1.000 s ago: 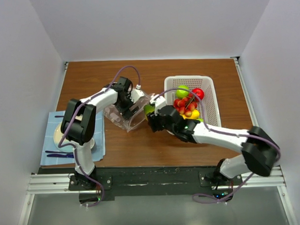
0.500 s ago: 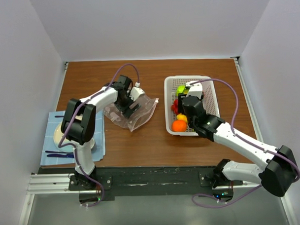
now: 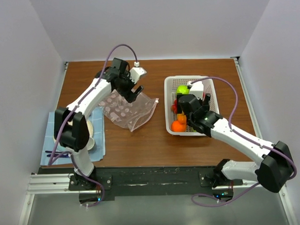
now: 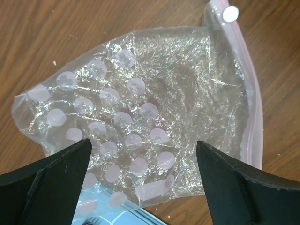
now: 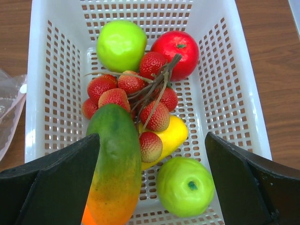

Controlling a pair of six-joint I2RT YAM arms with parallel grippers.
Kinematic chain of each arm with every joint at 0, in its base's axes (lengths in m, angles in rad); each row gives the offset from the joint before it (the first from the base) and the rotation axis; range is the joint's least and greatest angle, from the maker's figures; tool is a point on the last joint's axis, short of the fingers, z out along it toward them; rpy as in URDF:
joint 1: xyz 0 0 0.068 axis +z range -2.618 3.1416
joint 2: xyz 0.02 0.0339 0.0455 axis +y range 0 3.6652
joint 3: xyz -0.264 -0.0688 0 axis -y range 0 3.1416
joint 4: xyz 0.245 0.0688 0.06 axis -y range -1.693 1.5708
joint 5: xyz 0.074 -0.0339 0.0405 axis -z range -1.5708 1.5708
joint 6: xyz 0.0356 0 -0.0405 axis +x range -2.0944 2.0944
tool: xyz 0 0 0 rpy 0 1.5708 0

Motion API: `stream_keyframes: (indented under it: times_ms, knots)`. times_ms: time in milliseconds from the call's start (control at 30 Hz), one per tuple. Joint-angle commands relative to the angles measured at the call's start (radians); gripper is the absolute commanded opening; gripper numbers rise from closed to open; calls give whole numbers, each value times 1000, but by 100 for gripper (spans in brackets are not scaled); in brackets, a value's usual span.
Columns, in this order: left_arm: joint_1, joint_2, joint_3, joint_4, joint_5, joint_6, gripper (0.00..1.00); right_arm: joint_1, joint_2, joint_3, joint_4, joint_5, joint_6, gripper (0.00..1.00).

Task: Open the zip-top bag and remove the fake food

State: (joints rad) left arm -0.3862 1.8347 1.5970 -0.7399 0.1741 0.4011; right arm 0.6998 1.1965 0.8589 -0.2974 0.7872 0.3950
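The brown wooden tabletop [image 3: 141, 145] carries 3 things directly. A clear, crinkled zip-top bag [image 3: 129, 112] lies flat near the middle. A white mesh basket [image 3: 168, 117] sits just right of it, not touching. A blue cloth [image 3: 47, 145] lies at the near left edge.

Left claw [image 4: 143, 143] lifted off flattened zip-top bag [image 4: 154, 93], right claw [image 5: 152, 136] opened over basket [image 5: 225, 93], green-orange fruit [image 5: 115, 173] released

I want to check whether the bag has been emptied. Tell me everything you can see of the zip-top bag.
The zip-top bag lies flat on the wooden table: clear, crinkled plastic with pale round dots, a pinkish zip strip along one edge and a white slider at its end. Nothing shows inside. The open left gripper hangs above, apparently not touching it.
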Motion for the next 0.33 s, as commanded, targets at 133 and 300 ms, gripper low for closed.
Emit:
stream_keyframes:
  times_ms: [133,300]
  knots:
    - [9,-138,-98,37,97,-47,100,0,18,107,-37,34,35,99]
    - [12,-201,-201,117,163,-79,100,0,11,143,-28,4,-24,99]
